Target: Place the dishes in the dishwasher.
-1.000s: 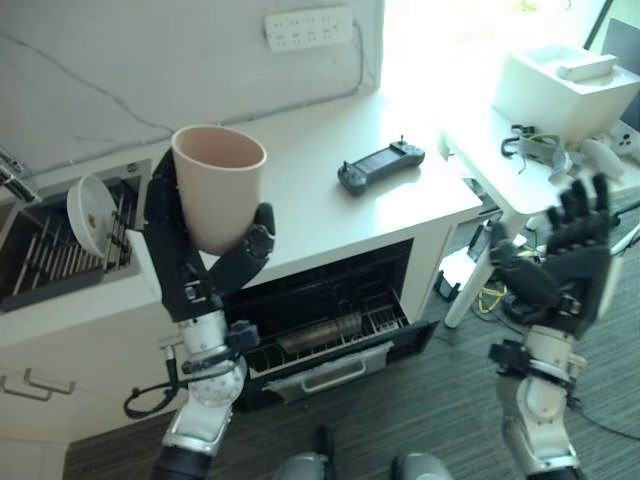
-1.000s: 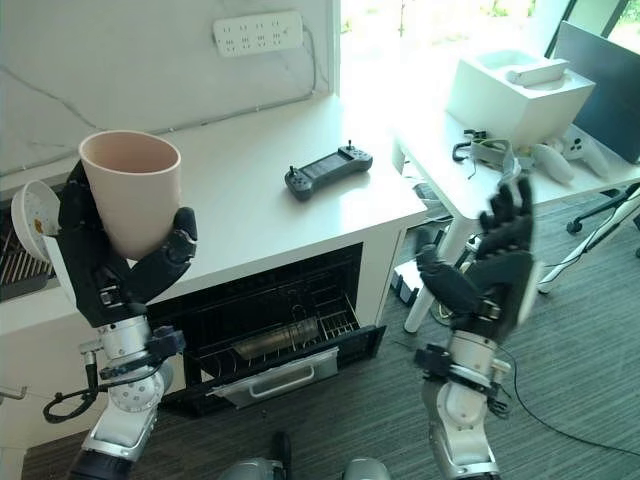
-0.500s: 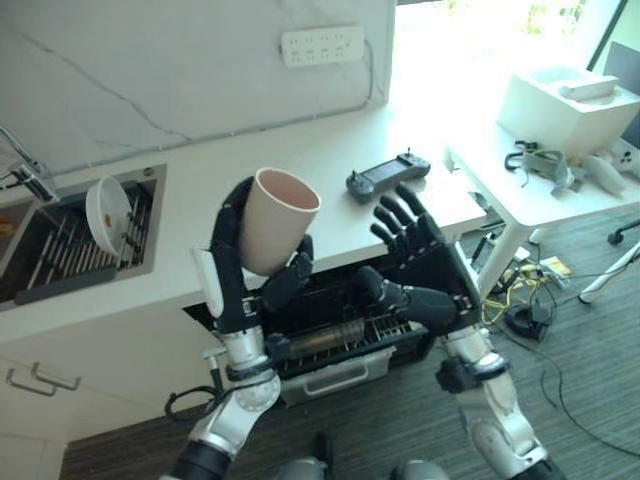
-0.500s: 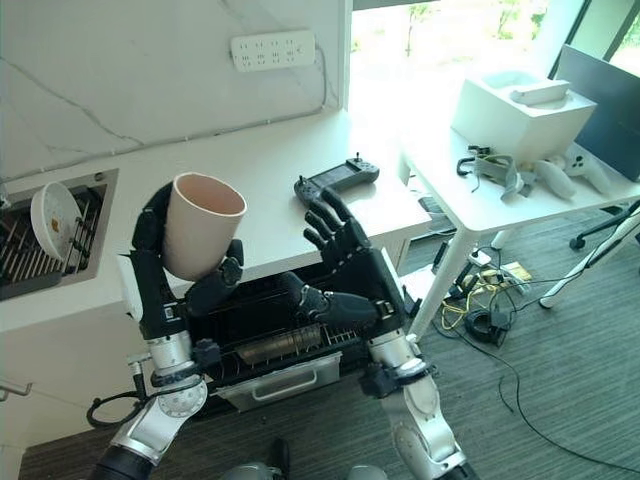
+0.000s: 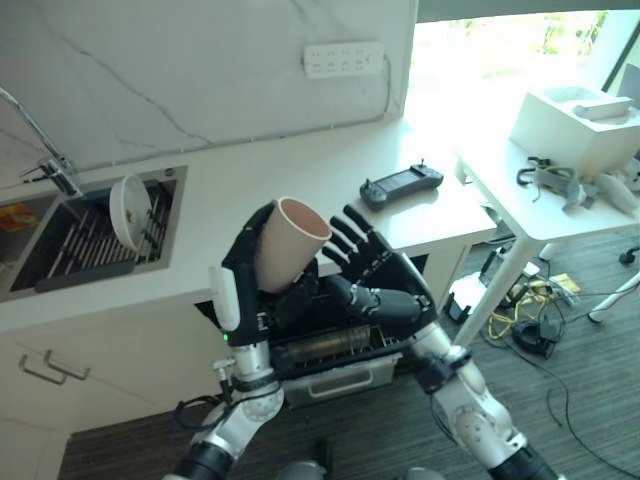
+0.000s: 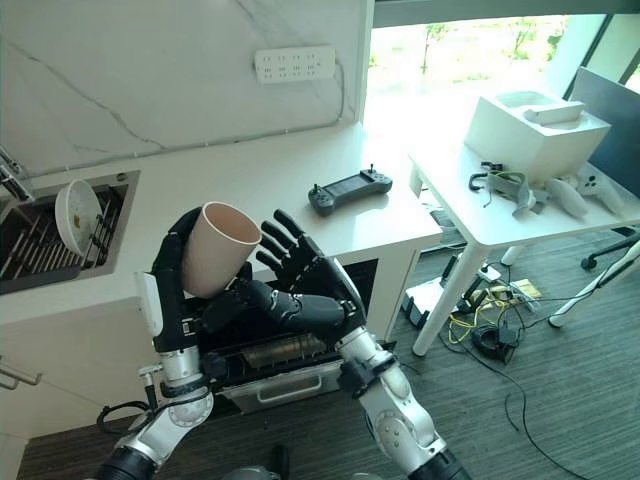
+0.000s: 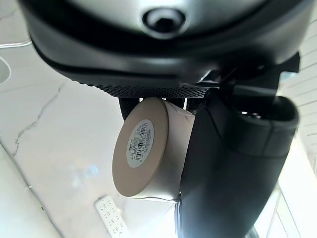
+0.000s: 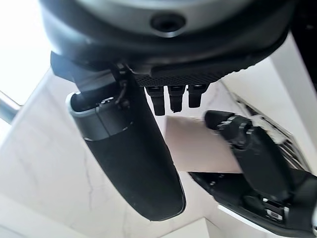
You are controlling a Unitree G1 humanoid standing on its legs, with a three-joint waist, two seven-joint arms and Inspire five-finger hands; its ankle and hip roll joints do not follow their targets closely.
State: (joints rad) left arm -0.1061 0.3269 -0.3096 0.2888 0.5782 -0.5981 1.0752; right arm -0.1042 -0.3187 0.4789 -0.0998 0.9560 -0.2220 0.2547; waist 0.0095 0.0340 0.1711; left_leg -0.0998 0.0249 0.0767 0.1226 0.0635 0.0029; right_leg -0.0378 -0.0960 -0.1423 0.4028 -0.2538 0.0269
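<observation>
Gripping cup (image 5: 290, 243) in left robot hand (image 5: 252, 285) (mouth up), right robot hand (image 5: 385, 285) beside

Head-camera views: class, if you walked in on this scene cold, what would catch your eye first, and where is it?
First, the beige cup held up mid-scene, above the open dishwasher, with the left hand curled round it and the right hand open beside it. Next, the white bowl propped on edge in the sink rack at the left. Then the dark handheld controller lying on the white counter.
</observation>
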